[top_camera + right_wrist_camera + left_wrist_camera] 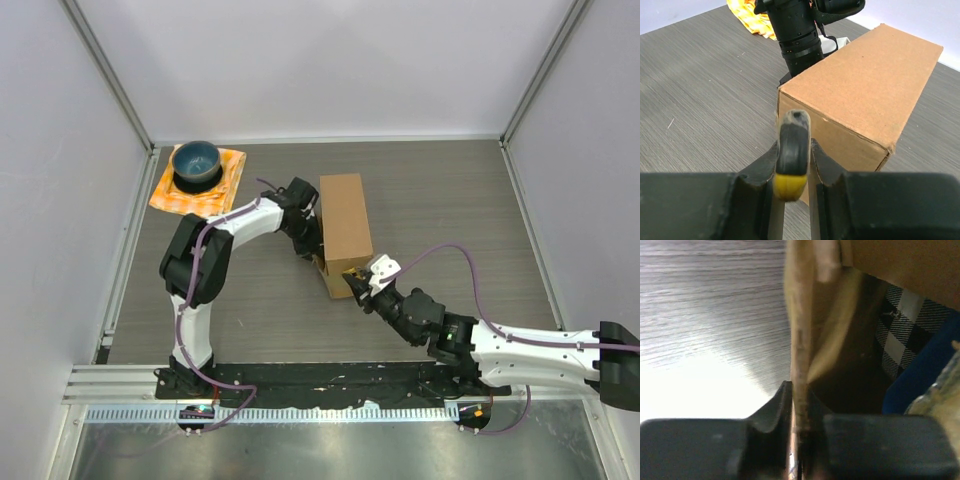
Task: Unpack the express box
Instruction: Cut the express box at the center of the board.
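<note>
Brown rectangular cardboard express box (345, 215) lies near the middle of the grey wood-grain table (450, 190) in the top view, with its long axis from 12 to 6 o'clock. My left gripper (312, 250) is at its 8 o'clock side and my right gripper (358, 278) at its 6 o'clock end. They are very near each other, so I think they may collide if either one swings. The orange cloth (225, 190) with the blue bowl (196, 160) is well apart, at 10 o'clock.

In the left wrist view my left fingers are closed on the thin edge of a cardboard flap (801, 330). Behind it, at 3 o'clock, a black-and-white checked fabric (900, 335) and something blue (922, 375) show inside. A hard pull could tear the flap or drag the whole box.

In the right wrist view my right fingers pinch a small black object with a yellow end (791, 150); what it is I cannot tell. The pinch looks narrow, so it may slip, or strike the contents.
</note>
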### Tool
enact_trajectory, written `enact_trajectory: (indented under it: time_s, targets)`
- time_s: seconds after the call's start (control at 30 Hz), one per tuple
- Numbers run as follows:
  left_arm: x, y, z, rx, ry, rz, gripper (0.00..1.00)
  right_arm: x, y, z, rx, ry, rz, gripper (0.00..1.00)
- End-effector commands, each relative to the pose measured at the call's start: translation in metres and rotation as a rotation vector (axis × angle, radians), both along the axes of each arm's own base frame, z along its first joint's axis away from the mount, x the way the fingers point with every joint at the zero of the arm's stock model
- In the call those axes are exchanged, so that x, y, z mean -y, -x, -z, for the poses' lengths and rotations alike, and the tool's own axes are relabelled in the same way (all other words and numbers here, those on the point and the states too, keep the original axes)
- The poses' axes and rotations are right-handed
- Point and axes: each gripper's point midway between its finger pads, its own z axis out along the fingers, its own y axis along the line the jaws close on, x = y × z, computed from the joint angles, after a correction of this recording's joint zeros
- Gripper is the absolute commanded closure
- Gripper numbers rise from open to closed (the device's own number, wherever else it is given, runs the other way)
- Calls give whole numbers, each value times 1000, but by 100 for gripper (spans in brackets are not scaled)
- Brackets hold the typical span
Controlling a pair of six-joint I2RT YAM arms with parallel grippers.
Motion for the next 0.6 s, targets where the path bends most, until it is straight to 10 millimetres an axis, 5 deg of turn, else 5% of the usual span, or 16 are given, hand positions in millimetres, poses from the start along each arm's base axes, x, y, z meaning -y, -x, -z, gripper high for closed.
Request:
enact_trajectory:
  time_s: [0.0, 0.03, 0.1, 0.13, 0.17, 0.23, 0.47, 0.57]
  targets:
    - [22, 4, -15, 22, 69, 90, 77, 12, -8, -22, 3, -114, 94, 99]
    - [21, 3, -18, 44, 70, 115, 63, 14, -9, -22, -2, -119, 105, 99]
    - [18, 3, -27, 86, 66, 141, 55, 22, -10, -21, -13, -115, 134, 99]
    - [16, 5, -29, 110, 66, 179, 30, 24, -10, -21, -22, -123, 142, 99]
    - [15, 7, -34, 125, 68, 193, 17, 29, -11, -21, -23, -122, 164, 99]
    - [8, 13, -35, 135, 54, 228, 4, 35, -11, -19, -37, -128, 181, 99]
    - [-31, 51, -39, 148, -18, 524, 0, 46, -10, -16, -53, -113, 212, 99]
    - [-54, 63, -40, 208, -49, 626, 7, 46, -9, -13, -57, -101, 205, 99]
